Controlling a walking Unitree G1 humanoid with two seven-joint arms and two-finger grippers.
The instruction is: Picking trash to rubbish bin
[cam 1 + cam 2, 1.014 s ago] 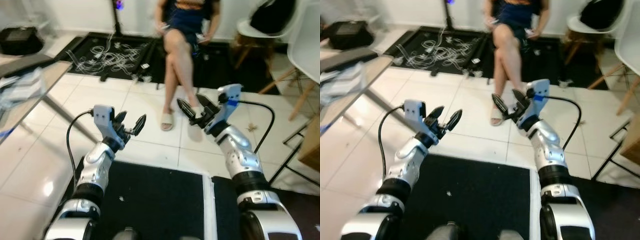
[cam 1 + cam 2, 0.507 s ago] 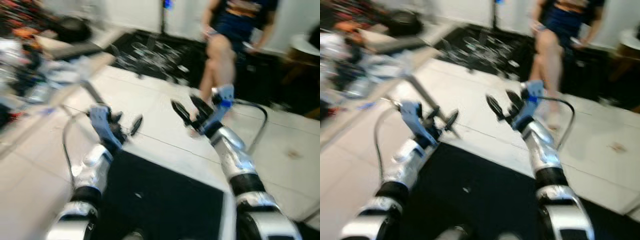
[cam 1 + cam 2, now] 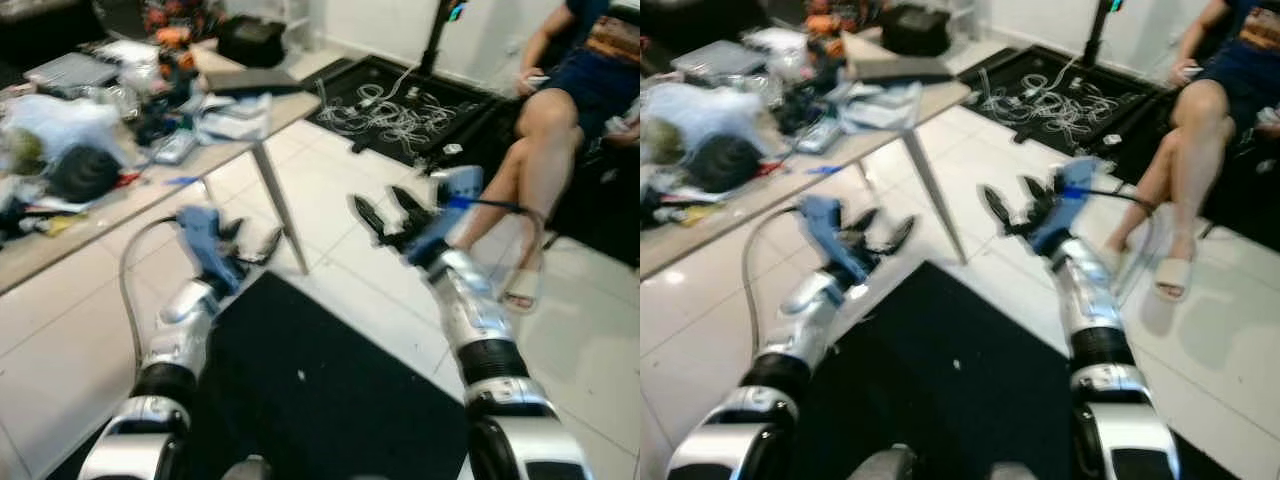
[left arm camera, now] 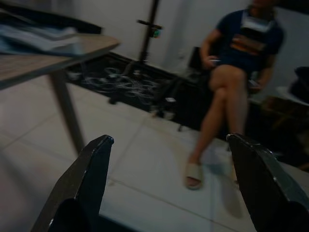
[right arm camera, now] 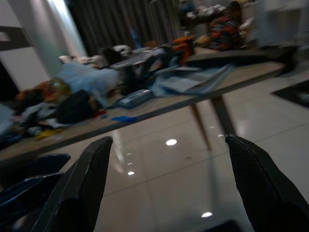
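No rubbish bin can be picked out, and no single piece of trash is singled out yet; the likeliest candidates lie in the clutter on the long wooden table (image 3: 130,190), among a crumpled pale plastic bag (image 3: 50,118), papers (image 3: 235,115) and dark bundles. Both grippers hang over the white tiled floor just off the table's near corner leg (image 3: 278,205): the left gripper (image 3: 250,243) and the right gripper (image 3: 392,215) each have fingers spread and hold nothing. This looks like the search-and-approach step. Next, I judge, comes closing on the table and choosing one item. A seated person (image 3: 560,130) sits off to the right, across the open floor from the table.
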